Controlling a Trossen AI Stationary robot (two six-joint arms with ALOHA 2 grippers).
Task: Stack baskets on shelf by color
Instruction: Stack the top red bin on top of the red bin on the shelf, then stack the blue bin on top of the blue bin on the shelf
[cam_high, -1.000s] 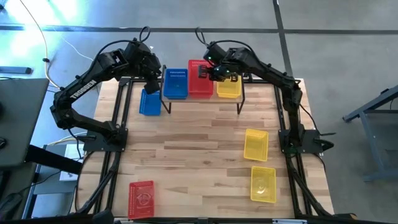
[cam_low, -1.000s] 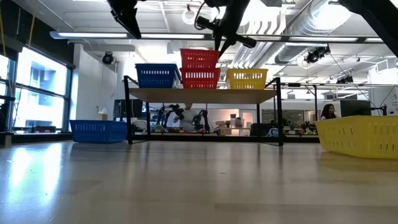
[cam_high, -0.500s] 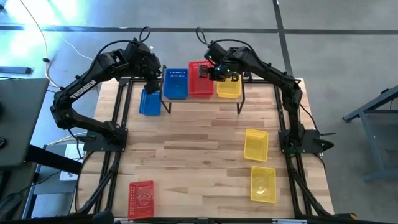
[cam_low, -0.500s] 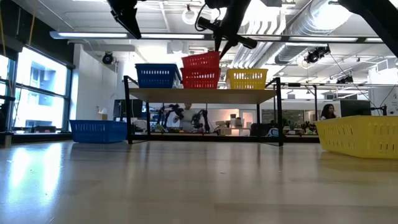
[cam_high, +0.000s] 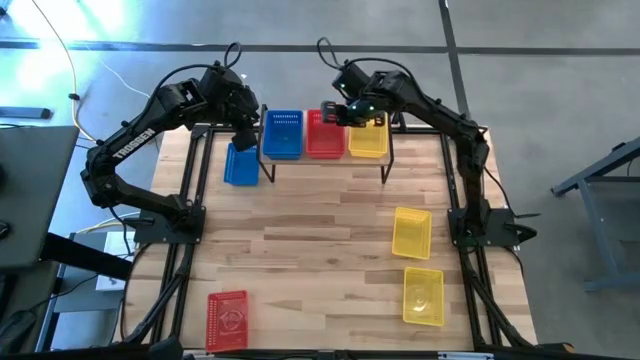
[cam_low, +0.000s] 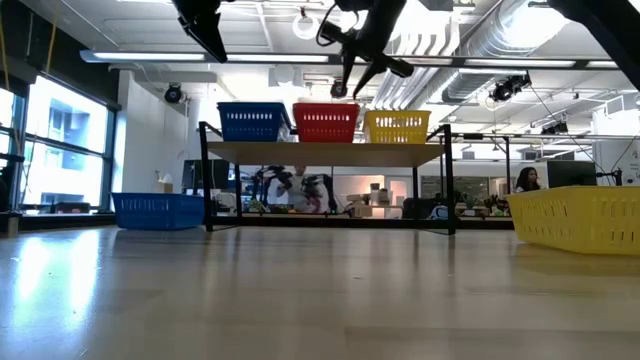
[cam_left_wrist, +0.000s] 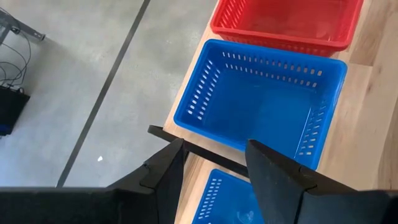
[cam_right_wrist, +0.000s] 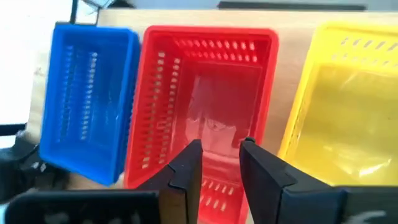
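The shelf (cam_high: 325, 160) stands at the table's far edge and carries a blue basket (cam_high: 283, 133), nested red baskets (cam_high: 324, 135) and a yellow basket (cam_high: 368, 139) side by side. My right gripper (cam_high: 345, 111) hangs open just above the red stack (cam_right_wrist: 205, 99), with its fingers clear of the rim in the low view (cam_low: 362, 80). My left gripper (cam_high: 246, 130) waits open above the shelf's left end, over the blue basket (cam_left_wrist: 261, 106). A second blue basket (cam_high: 240, 165) rests flat on the table left of the shelf.
On the table's right side lie two yellow baskets (cam_high: 411, 231) (cam_high: 423, 295). A red basket (cam_high: 228, 320) sits at the near left corner. The middle of the tabletop (cam_high: 320, 250) is bare wood. The shelf's thin black legs (cam_low: 448, 180) stand at its corners.
The upper red basket, held tilted above the lower red one, has dropped level and nested into it. My right gripper has let go of it, opened, and drawn up and slightly toward the table's far edge.
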